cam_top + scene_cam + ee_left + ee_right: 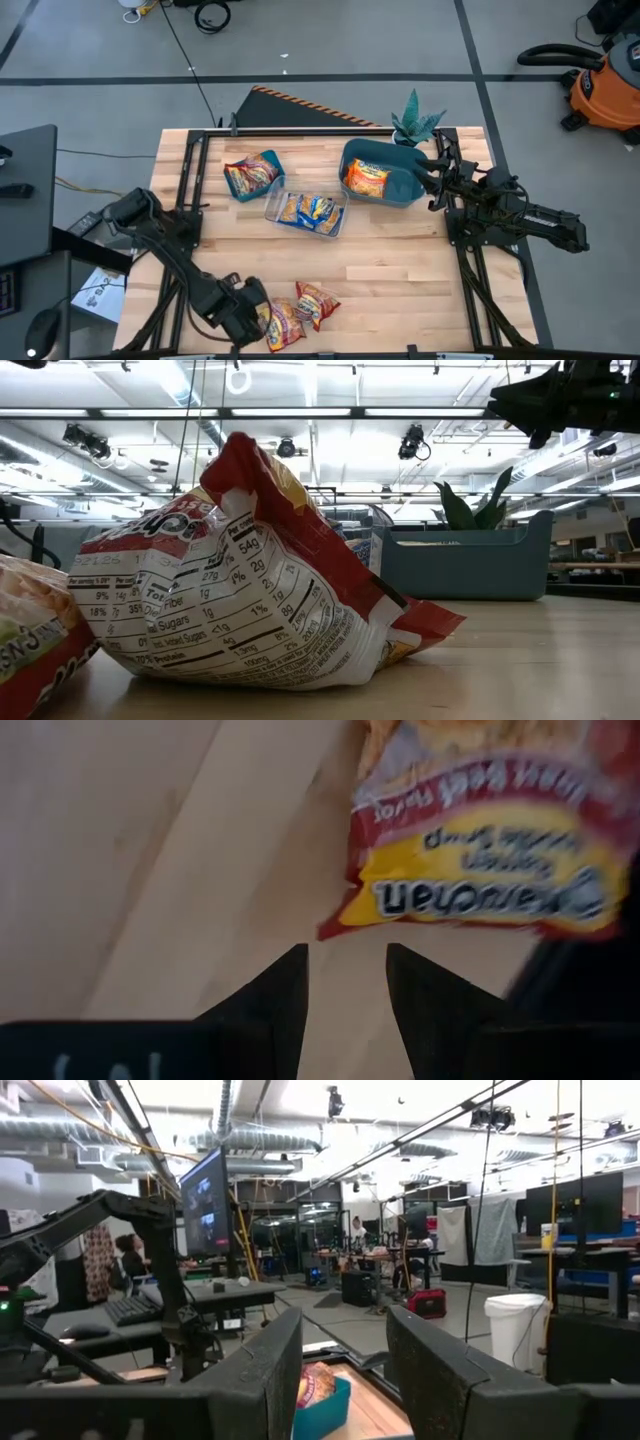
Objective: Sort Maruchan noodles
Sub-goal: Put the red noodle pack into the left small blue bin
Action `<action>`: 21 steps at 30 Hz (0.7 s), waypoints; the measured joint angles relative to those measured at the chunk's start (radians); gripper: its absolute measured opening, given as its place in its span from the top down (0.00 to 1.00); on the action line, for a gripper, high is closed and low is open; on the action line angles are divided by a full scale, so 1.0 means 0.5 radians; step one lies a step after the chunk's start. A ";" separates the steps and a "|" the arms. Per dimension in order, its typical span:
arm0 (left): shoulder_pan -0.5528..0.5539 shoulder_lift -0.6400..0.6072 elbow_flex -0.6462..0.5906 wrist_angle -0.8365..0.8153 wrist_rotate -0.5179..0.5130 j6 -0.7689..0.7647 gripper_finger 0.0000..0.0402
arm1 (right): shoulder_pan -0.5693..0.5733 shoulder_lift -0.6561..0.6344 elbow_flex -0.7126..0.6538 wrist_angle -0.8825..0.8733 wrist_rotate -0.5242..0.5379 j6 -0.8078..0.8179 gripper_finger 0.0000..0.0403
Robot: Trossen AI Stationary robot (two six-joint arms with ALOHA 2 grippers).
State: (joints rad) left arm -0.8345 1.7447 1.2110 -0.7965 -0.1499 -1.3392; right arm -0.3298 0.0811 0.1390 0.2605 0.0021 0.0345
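Note:
Two red-and-yellow Maruchan noodle packets [285, 322] [318, 303] lie flat on the wooden table near its front edge; in the low view the nearer one [240, 590] fills the picture. My left gripper [258, 320] points down just left of them, open, with bare table between its fingers [345, 970] and a packet [480, 850] just beyond the fingertips. A left teal bin [253, 175] holds red packets, a right teal bin [380, 172] an orange one, and a clear tray [307, 212] blue-and-yellow ones. My right gripper [432, 172] waits open above the right bin's right edge [345, 1350].
A potted plant [415, 122] stands at the table's far edge behind the right bin. Bare wood lies between the tray and the front packets. A person [130, 1255] sits at a desk in the room beyond the table.

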 joint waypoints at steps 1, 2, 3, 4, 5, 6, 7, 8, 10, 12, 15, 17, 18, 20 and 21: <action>-0.016 0.022 0.000 -0.004 -0.010 0.084 0.65 | 0.000 0.000 0.000 -0.003 -0.001 0.000 0.62; -0.033 0.048 0.000 -0.008 -0.028 0.171 0.65 | 0.000 0.000 0.000 -0.006 -0.002 0.000 0.62; -0.052 0.073 0.000 -0.015 -0.066 0.264 0.65 | 0.000 0.000 0.000 -0.005 -0.002 0.000 0.62; -0.069 0.102 0.000 -0.031 -0.104 0.351 0.65 | 0.000 0.000 0.000 -0.004 -0.004 0.000 0.62; -0.082 0.134 0.000 -0.055 -0.126 0.418 0.65 | 0.000 0.000 0.000 -0.005 -0.005 0.000 0.62; -0.091 0.164 0.000 -0.089 -0.140 0.469 0.65 | 0.000 0.000 0.000 -0.005 -0.005 0.000 0.62; -0.098 0.193 0.000 -0.139 -0.145 0.498 0.65 | 0.000 0.000 0.000 -0.004 -0.005 0.000 0.62; -0.102 0.215 -0.002 -0.177 -0.159 0.502 0.65 | 0.000 0.000 0.000 -0.005 -0.005 0.000 0.62; -0.104 0.252 -0.002 -0.177 -0.208 0.505 0.65 | 0.000 0.000 0.000 -0.005 -0.005 0.000 0.62; -0.102 0.283 -0.002 -0.118 -0.208 0.570 0.65 | 0.000 0.000 0.000 -0.005 -0.005 0.000 0.62; -0.104 0.327 -0.002 -0.010 -0.183 0.743 0.65 | 0.000 0.000 0.000 -0.007 -0.005 -0.001 0.62; -0.104 0.343 -0.002 0.052 -0.196 0.791 0.65 | 0.000 0.000 0.000 -0.013 -0.006 -0.001 0.62; -0.104 0.343 -0.002 0.057 -0.197 0.804 0.65 | 0.000 0.000 0.000 -0.014 -0.006 -0.001 0.62; -0.099 0.343 -0.002 0.063 -0.167 0.810 0.65 | 0.000 0.000 0.000 -0.015 -0.006 -0.001 0.62; -0.096 0.343 -0.001 0.062 -0.150 0.797 0.65 | 0.000 0.000 0.000 -0.016 -0.006 -0.001 0.62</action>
State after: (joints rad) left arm -0.8825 1.9160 1.2104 -0.7656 -0.2251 -0.9409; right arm -0.3298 0.0811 0.1390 0.2527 -0.0010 0.0341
